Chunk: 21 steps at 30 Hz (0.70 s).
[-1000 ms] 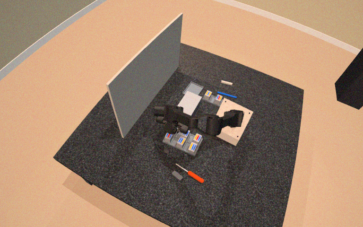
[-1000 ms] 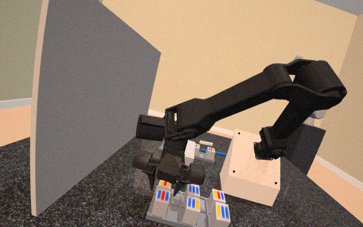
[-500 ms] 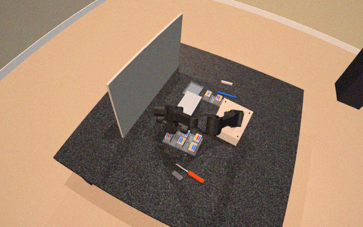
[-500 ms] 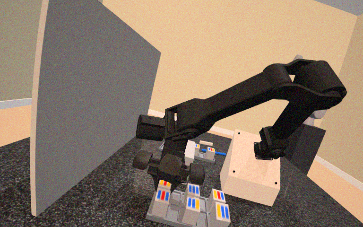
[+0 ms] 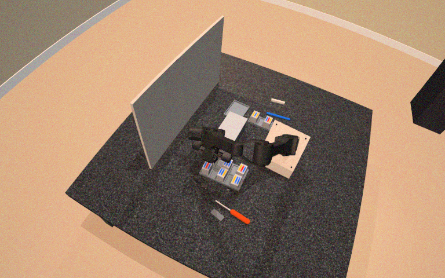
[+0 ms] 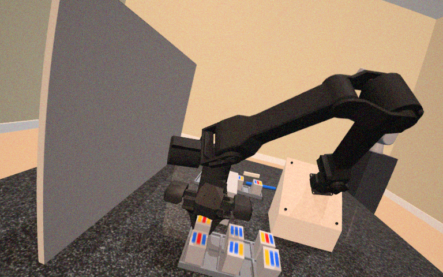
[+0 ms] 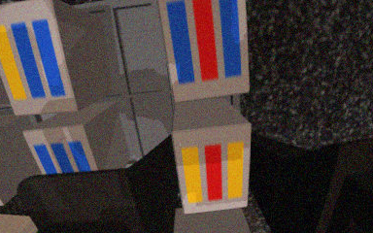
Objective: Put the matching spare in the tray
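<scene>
My gripper [image 6: 203, 225] [image 7: 203, 137] is shut on the spare with yellow, red and yellow bars [image 6: 203, 220] [image 7: 214, 189]. That spare is upright at the far corner of the grey rack [image 5: 238, 188] [image 6: 186, 257]; I cannot tell whether it is raised. The spare with blue, red and blue bars [image 5: 206, 166] [image 6: 199, 238] [image 7: 205, 44] stands beside it. The spare with three blue bars [image 6: 236, 232] [image 7: 62, 155] and several others stand in the same rack. The shallow grey tray [image 5: 237, 108] lies beyond the arm. I cannot make out the mounted unit's code.
A white box [image 5: 233, 124] stands by the tray. A smaller rack with two striped blocks [image 5: 255, 114] [image 5: 267, 119] is beside it. A tall grey panel [image 5: 183, 89] [image 6: 114, 103] rises on the left. A wooden base [image 5: 288, 168], blue rod [image 5: 278, 116] and orange screwdriver [image 5: 240, 216] are also there.
</scene>
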Motion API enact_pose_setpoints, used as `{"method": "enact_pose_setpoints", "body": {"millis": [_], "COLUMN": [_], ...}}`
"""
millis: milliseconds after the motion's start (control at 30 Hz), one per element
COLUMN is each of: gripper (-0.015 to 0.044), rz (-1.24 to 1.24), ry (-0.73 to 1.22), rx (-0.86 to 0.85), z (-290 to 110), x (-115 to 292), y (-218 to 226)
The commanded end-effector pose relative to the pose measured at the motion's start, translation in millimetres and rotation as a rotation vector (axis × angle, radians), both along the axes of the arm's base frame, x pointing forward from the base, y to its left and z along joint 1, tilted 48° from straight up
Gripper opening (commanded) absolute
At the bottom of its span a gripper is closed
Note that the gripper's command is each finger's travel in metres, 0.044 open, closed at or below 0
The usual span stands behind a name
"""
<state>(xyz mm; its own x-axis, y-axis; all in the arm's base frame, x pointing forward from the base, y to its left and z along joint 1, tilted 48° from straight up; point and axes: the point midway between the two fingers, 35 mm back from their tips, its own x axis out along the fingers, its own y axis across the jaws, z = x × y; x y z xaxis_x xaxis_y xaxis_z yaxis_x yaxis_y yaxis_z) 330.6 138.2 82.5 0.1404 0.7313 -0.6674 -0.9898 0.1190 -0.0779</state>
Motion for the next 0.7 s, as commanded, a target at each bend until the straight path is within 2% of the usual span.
{"method": "enact_pose_setpoints", "body": {"millis": [0, 233, 667], "gripper": [0.0000, 0.0000, 0.0000], "rz": [-0.010, -0.013, -0.015], "ry": [-0.019, -0.016, -0.006], "rx": [-0.008, -0.006, -0.011], "z": [18, 47, 49], "x": [2, -8, -9], "y": [-20, -50, -58]}}
